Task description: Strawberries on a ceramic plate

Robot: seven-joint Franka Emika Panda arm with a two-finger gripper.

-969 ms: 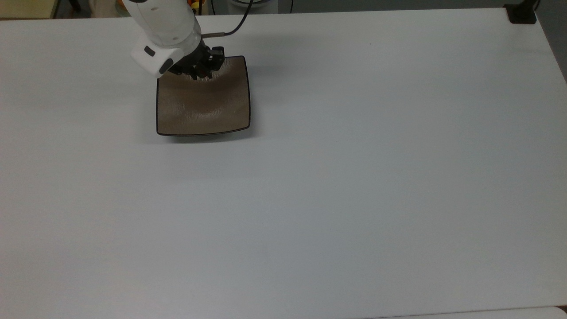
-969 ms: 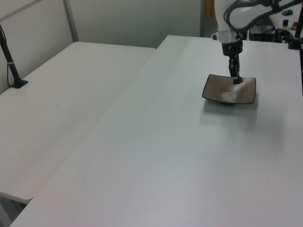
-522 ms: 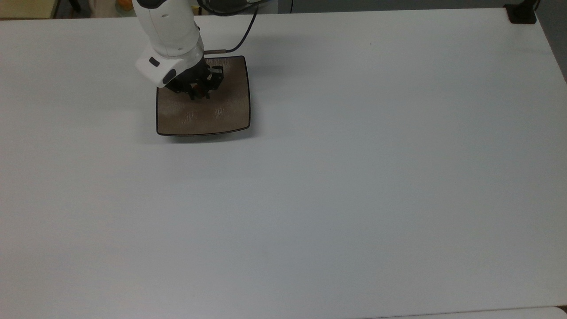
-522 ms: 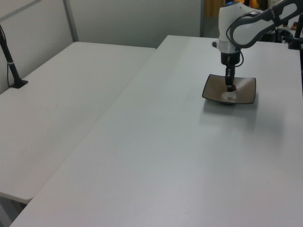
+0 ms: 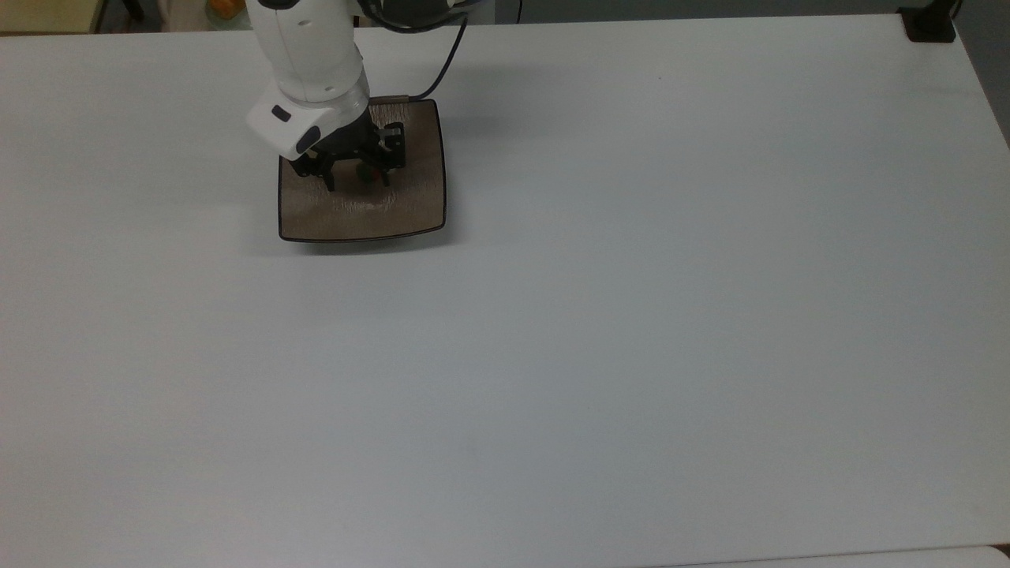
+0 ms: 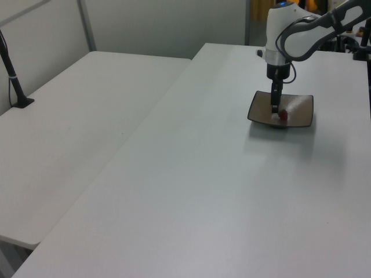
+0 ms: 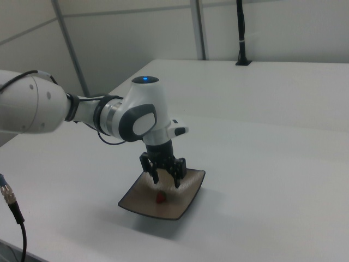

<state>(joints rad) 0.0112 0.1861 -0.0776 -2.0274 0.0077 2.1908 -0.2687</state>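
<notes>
One strawberry (image 7: 160,197) lies on the ceramic plate (image 7: 188,200), near its middle. My gripper (image 7: 164,182) hangs just above it, fingers spread and holding nothing. I'd lift straight up, judging any sideways drift could roll the fruit

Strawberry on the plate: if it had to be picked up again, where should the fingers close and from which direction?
Probably across the red body of the strawberry, coming straight down. It lies free near the middle of the plate, whose upturned edges hinder a sideways approach. The open gripper hangs just above it.
</notes>
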